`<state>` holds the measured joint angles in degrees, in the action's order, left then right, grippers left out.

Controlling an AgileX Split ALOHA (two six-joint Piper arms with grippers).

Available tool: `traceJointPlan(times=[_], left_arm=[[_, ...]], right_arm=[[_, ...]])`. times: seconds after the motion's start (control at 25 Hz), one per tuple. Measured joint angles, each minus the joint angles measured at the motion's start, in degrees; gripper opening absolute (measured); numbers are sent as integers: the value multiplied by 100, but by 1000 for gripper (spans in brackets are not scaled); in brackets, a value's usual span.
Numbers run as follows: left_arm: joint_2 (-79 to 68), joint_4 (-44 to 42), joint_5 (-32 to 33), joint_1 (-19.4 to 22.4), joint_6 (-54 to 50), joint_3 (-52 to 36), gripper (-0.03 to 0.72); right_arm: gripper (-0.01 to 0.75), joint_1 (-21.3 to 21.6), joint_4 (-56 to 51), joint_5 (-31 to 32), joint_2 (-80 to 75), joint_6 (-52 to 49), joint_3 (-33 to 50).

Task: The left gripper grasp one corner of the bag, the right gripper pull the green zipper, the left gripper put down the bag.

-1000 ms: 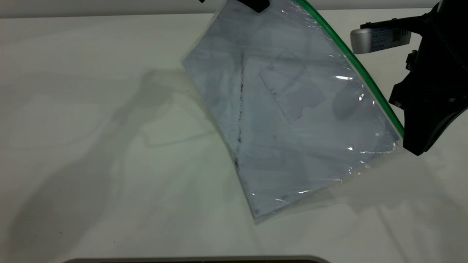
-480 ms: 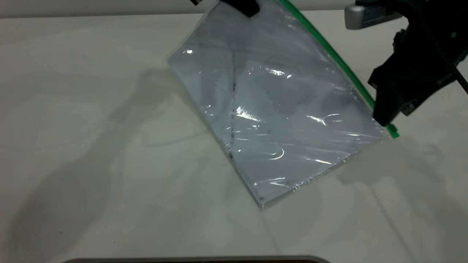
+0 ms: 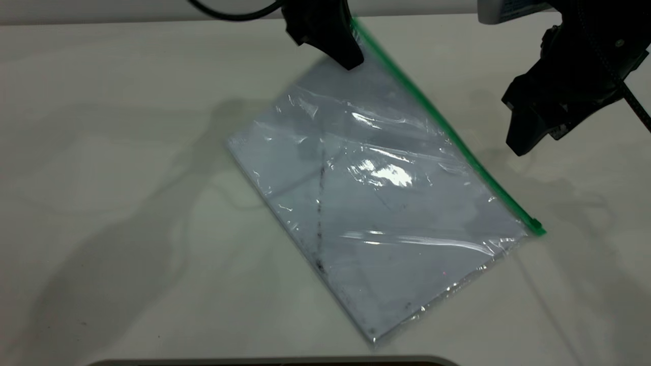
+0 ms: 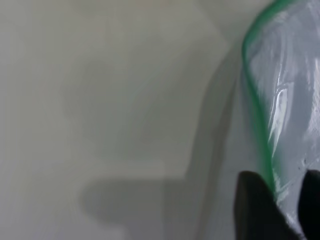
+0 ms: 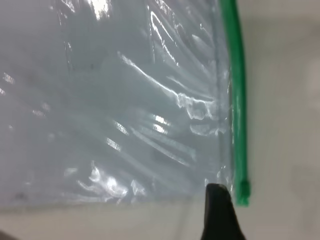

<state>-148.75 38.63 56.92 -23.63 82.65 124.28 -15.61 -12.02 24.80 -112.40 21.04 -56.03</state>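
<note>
The bag (image 3: 376,203), a clear pouch with white paper and a dark smudge line, rests on the table at its near end, with its far corner still raised. Its far corner is at my left gripper (image 3: 348,58), which is opening to release it; the left wrist view shows the plastic and green edge between the gripper's fingers (image 4: 255,210). The green zipper (image 3: 447,137) runs along the bag's right edge to the slider tab (image 3: 536,226) at the near end. My right gripper (image 3: 524,145) is open and empty, off to the right of the zipper and apart from it. One of its fingers (image 5: 217,210) shows beside the tab (image 5: 242,192).
The pale table (image 3: 127,178) stretches to the left and front of the bag. A dark rounded edge (image 3: 274,362) runs along the bottom of the exterior view. A silver labelled part (image 3: 508,10) sits on the right arm at the top right.
My left gripper has lowered the bag until its near end rests on the table. My right gripper has let go of the zipper's end and drawn away.
</note>
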Motion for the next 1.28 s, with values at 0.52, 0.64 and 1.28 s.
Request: traceJointPlan(times=[0.52,0.64,1.28], left_arm=[[685,-2005,-1354,0,-2982,0,651],[1207,-2724,-1101,0,-4077,0,631],[4119,-5064,993,0,-7015,0,588]], right_arm=[[526,0,173,-461,633,-40,-375],[526,0,173,-361,1291,-40,-609],[526,0,197,1533,5371,-298,-847]])
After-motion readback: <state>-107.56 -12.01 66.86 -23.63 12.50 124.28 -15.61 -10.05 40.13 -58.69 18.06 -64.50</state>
